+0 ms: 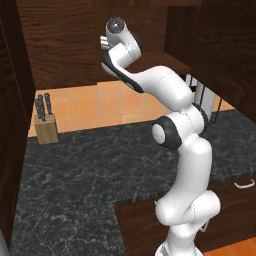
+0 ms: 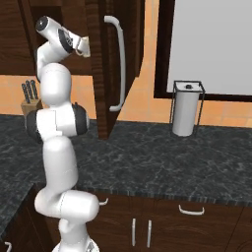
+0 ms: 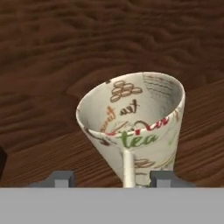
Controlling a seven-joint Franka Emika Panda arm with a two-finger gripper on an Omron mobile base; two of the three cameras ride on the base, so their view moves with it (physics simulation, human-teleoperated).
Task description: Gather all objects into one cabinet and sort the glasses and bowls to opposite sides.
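A cream cup printed with tea lettering stands on the dark brown wood shelf of the cabinet, close in front of my hand. My gripper is open, its two tips spread wide low in the hand view. The cup's base sits between them, nearer the right tip, and neither pad presses it. The arm reaches up into the cabinet, with the gripper at the opening, beside the open door and its long white bar handle. The other cup, the grey mug and the black bowl are out of view.
A knife block stands on the black marble counter at the back left. A paper towel holder is on the counter to the right of the open door. Low drawers with small white handles run below the counter edge.
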